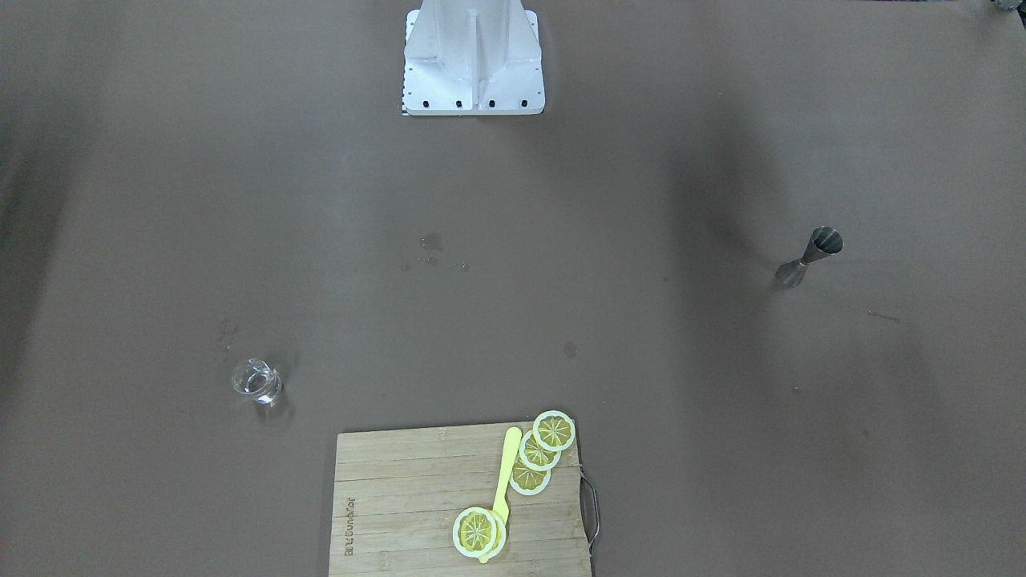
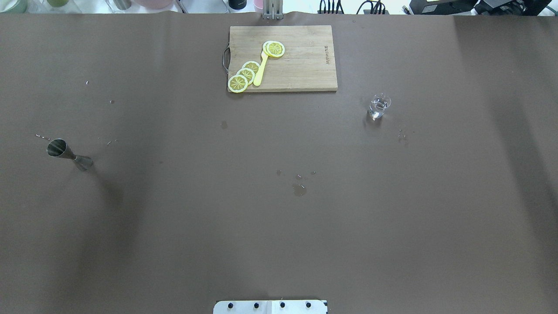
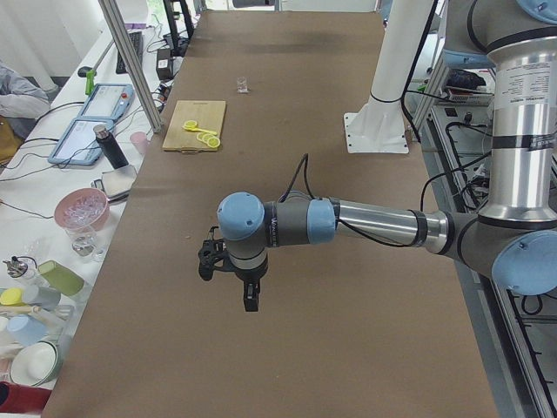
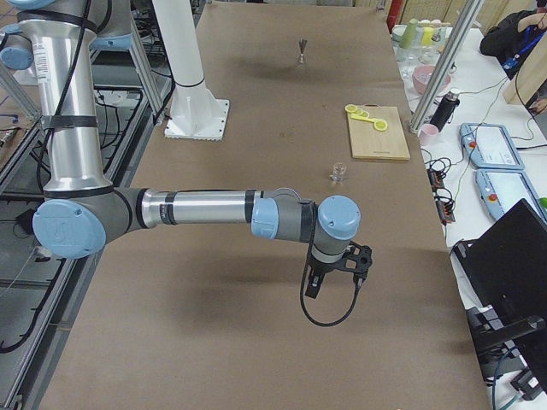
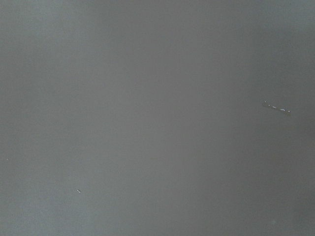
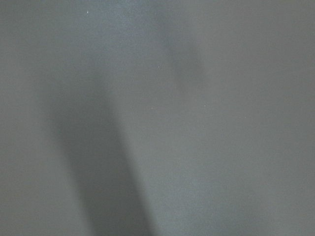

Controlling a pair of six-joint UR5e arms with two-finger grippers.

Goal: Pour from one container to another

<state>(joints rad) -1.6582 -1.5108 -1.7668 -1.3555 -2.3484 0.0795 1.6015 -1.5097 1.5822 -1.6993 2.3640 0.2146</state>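
Brown table (image 2: 279,226) — glass tumbler (image 2: 379,106) upright, upper right of overhead view, nearer the right gripper (image 4: 313,286); steel jigger (image 2: 69,155) upright at mid-left, nearer the left gripper (image 3: 250,300). Jaw opening cannot be told — both items stand unheld.

The only mark close to legible is a small brand stamp (image 1: 350,525) burnt into the board (image 1: 433,497) near one short edge, running sideways. It seems to read "Joyoung" followed by two characters, though the letters are too small to be sure. A white label (image 3: 525,83) with lines of dark print sits on the upright tube of the left arm (image 3: 522,148), its words too small to read.
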